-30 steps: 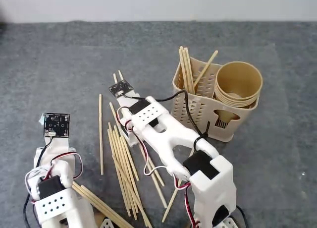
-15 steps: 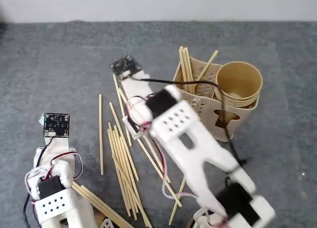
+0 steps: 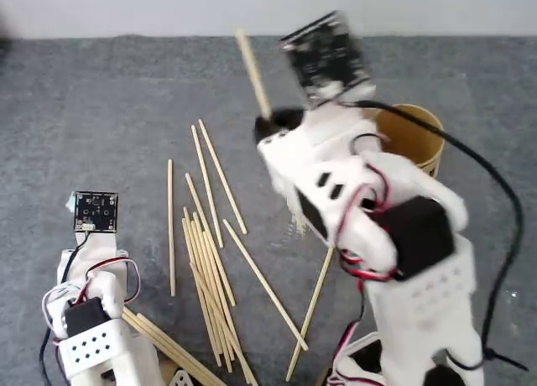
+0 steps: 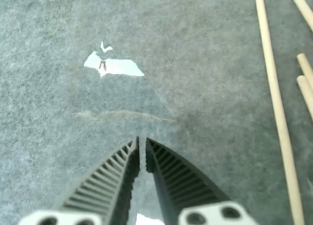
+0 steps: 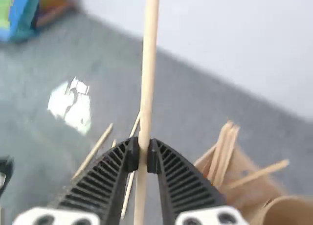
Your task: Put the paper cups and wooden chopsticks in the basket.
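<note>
The right gripper [image 5: 143, 155] is clamped on one wooden chopstick [image 5: 149, 58], pale, smooth and round, held upright in the air with its lower end cut off. From above, the right arm [image 3: 369, 226] covers most of the basket [image 5: 242, 186], and an arc of the paper cups [image 3: 424, 143] peeks out behind it. The loose chopsticks [image 3: 201, 252] lie scattered on the grey mat [image 4: 195, 63]. The left gripper [image 4: 142, 151] hangs low over the mat, fingers drawn together on nothing.
</note>
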### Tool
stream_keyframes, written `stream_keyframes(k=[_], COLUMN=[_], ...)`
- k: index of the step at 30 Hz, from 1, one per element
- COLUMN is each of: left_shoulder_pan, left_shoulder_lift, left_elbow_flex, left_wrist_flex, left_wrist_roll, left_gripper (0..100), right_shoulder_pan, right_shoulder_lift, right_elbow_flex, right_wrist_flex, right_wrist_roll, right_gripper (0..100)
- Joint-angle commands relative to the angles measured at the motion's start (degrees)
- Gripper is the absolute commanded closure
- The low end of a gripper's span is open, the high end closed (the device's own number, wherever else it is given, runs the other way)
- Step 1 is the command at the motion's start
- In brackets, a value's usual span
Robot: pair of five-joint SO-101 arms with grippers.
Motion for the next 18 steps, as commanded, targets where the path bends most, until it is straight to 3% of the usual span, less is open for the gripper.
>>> stream_keyframes(k=[1, 9, 15, 18], left_shoulder_pan=[0.35, 0.35, 0.26, 0.26], left_shoulder_lift=[-0.53, -0.53, -0.53, -0.53], left_elbow_flex=[-0.57, -0.57, -0.57, -0.57], left_wrist_flex=[-1.14, -1.14, -1.14, -1.14], left_wrist_roll=[-0.44, -0.44, -0.44, -0.44], left_gripper=[97, 97, 97, 97], right_shoulder_pan=[4.62, 12.88, 15.87, 15.60], right_shoulder_lift=[-1.98, -2.24, -9.45, -13.85], right_elbow_flex=[-3.08, 7.91, 29.01, 39.47], right_wrist_flex=[-8.22, -22.20, -40.40, -47.69], right_wrist_roll=[0.70, 0.62, 0.88, 4.57], right_gripper=[99.1, 99.1, 99.1, 99.1])
